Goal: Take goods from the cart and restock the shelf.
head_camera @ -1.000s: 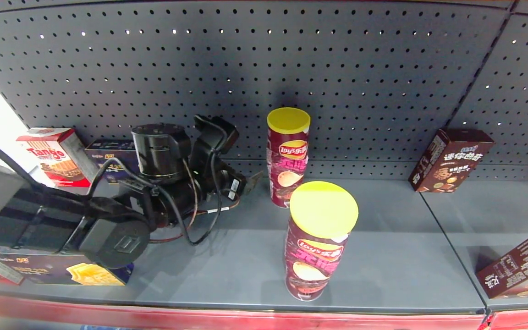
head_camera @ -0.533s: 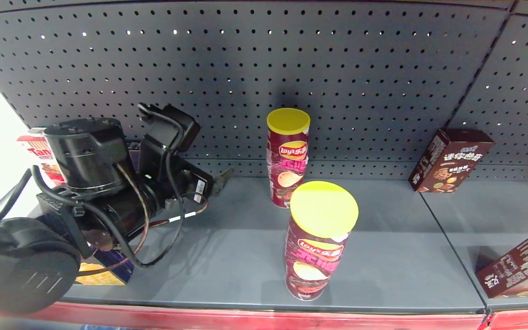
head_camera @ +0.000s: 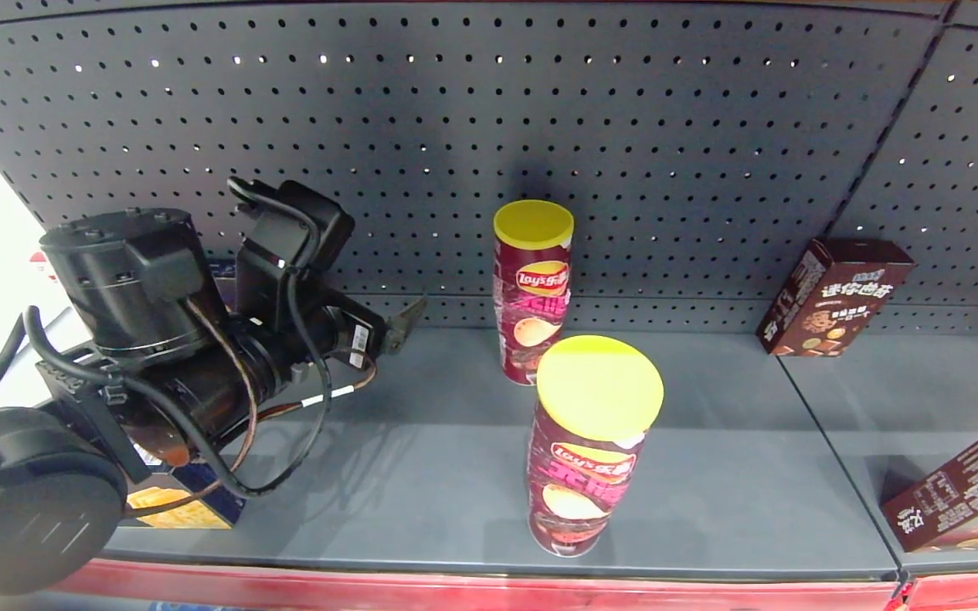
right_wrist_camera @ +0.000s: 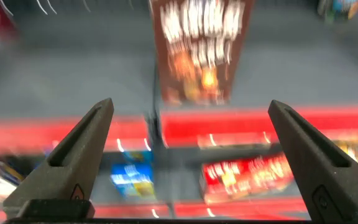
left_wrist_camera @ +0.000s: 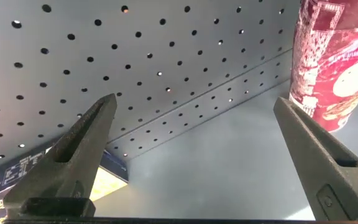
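On the shelf, two yellow-lidded cans, both upright and apart: rear chip can near the pegboard, front chip can ahead of it, close to the red front edge. Over the shelf's left part, the left gripper, fingers spread wide and empty, aimed toward the rear chip can without touching it. Under that arm, a blue-and-yellow box lying flat. To the right, a far brown box standing near the pegboard and a near brown box tilted toward the front. Right gripper fingers likewise parted, nothing between them, a blurred box beyond on a shelf.
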You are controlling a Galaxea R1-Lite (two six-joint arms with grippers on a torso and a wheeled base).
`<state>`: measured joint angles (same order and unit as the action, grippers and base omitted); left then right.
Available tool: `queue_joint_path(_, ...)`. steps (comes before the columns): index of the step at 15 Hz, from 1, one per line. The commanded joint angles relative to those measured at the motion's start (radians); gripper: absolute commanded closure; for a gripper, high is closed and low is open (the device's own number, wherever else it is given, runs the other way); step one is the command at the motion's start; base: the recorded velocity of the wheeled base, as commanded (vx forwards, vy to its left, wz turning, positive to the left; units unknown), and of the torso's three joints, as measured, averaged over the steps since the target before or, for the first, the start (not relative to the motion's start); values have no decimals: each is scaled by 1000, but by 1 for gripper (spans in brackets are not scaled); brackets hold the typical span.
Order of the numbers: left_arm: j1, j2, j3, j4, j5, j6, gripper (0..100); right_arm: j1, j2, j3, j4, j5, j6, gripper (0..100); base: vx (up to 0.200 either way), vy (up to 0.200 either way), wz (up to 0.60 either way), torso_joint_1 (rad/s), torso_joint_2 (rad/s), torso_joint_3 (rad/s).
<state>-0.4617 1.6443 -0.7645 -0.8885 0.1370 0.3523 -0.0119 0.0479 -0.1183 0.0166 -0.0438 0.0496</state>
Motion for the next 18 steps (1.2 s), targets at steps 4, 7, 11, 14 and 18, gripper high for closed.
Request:
queue_joint_path(4, 2, 2, 13, -17, 16, -1, 0, 184, 553, -489, 66, 61, -30, 0, 0, 0, 0, 0, 0, 0)
queue_joint_path(7, 0, 3, 28, -20, 24, -3, 0, 331, 811, -600, 32, 91, -169, 0, 0, 0, 0, 0, 0, 0)
queue_joint_path(11, 3, 3, 27, -20, 26, -4, 0, 383, 1110, -695, -115, 157, -269, 0, 0, 0, 0, 0, 0, 0)
queue_joint_path(14, 5, 3, 28, -20, 27, -9, 0, 466, 1254, -782, -113, 160, -300, 0, 0, 0, 0, 0, 0, 0)
queue_joint_path(18, 5, -7, 47, -21, 38, -29, 0, 495, 1300, -756, -99, 182, -363, 0, 0, 0, 0, 0, 0, 0)
